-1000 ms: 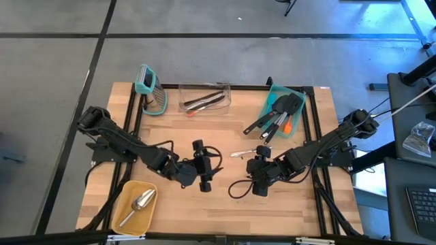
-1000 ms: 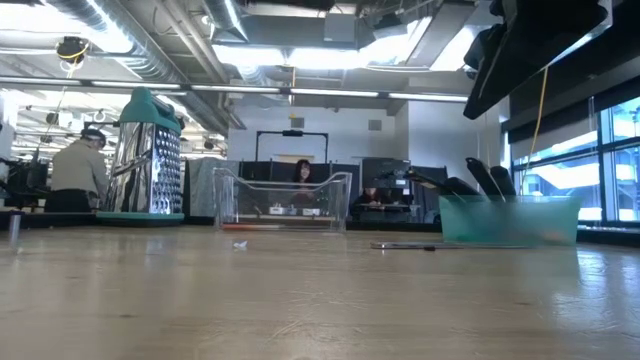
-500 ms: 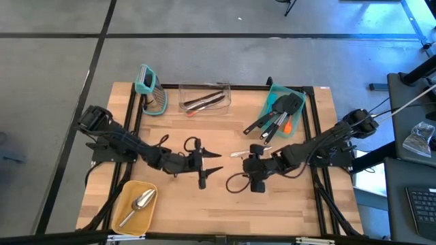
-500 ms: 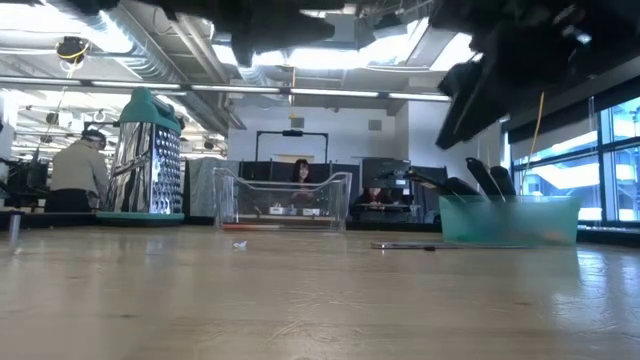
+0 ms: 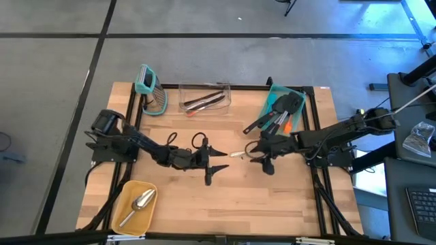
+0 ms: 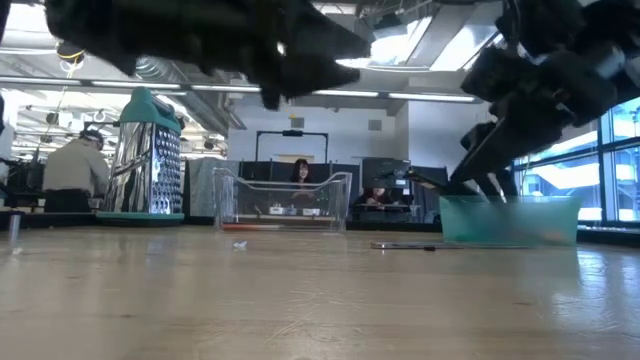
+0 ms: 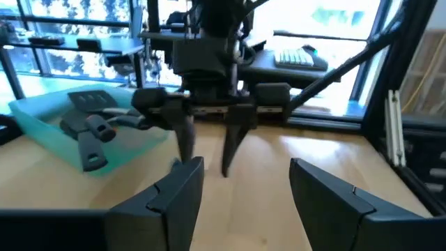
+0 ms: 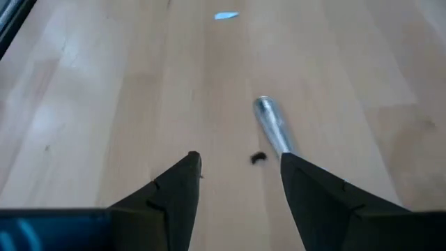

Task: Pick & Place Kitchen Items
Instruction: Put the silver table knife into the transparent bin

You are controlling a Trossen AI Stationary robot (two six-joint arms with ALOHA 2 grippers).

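Right gripper (image 8: 237,185) spread, empty, over thin metal piece (image 8: 273,127) just ahead; approach step. Next: lower, straddle, pinch. Left gripper (image 5: 216,160) spread, empty, facing it.

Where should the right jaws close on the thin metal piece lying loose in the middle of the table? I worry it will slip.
Take the thin metal piece across its narrow width, near mid-length, coming straight down. It lies flat on the bare table, so only its long edges offer a pinch. The right gripper, jaws open, is already above one end of it.
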